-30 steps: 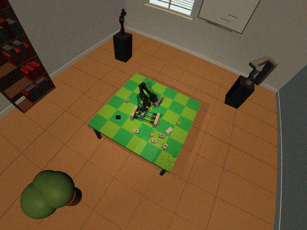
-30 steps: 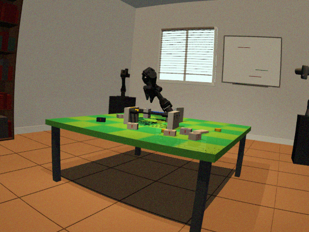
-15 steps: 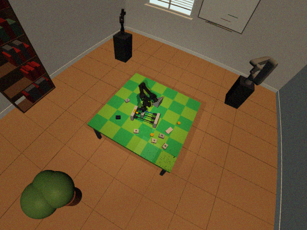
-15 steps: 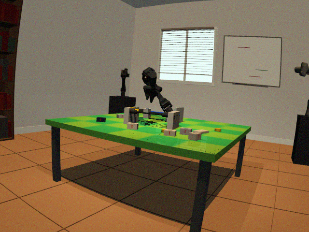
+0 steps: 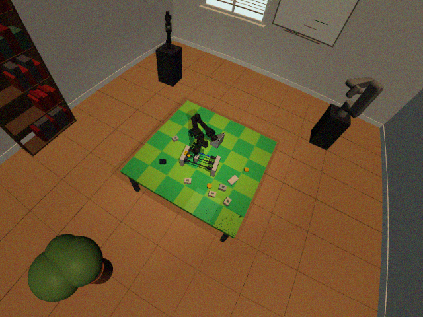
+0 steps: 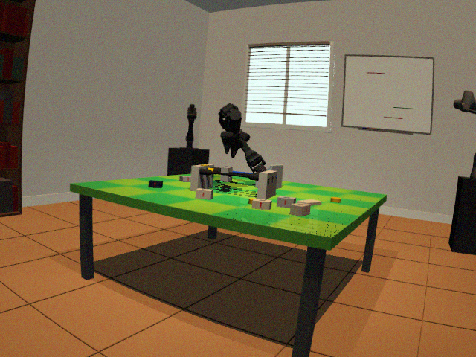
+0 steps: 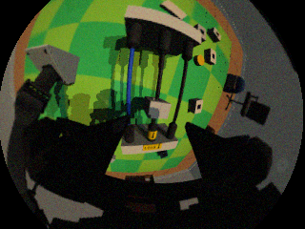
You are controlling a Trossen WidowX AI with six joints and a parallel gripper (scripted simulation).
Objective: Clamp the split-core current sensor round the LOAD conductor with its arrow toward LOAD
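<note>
The pale grey sensor is in line with the middle conductor and appears to sit round it, near the yellow-labelled end. Its arrow cannot be read, and whether it is latched cannot be told. The LOAD label is on the end block; a yellow band rings the middle conductor between sensor and block. My gripper is open and empty, with its fingertips above the conductors. In the wrist view the sensor shows between and beyond the fingers.
A blue conductor and a black one flank the middle one, ending at the far block. My arm's grey mount is beside the rack. Several pale blocks, a dark block and orange pieces lie around.
</note>
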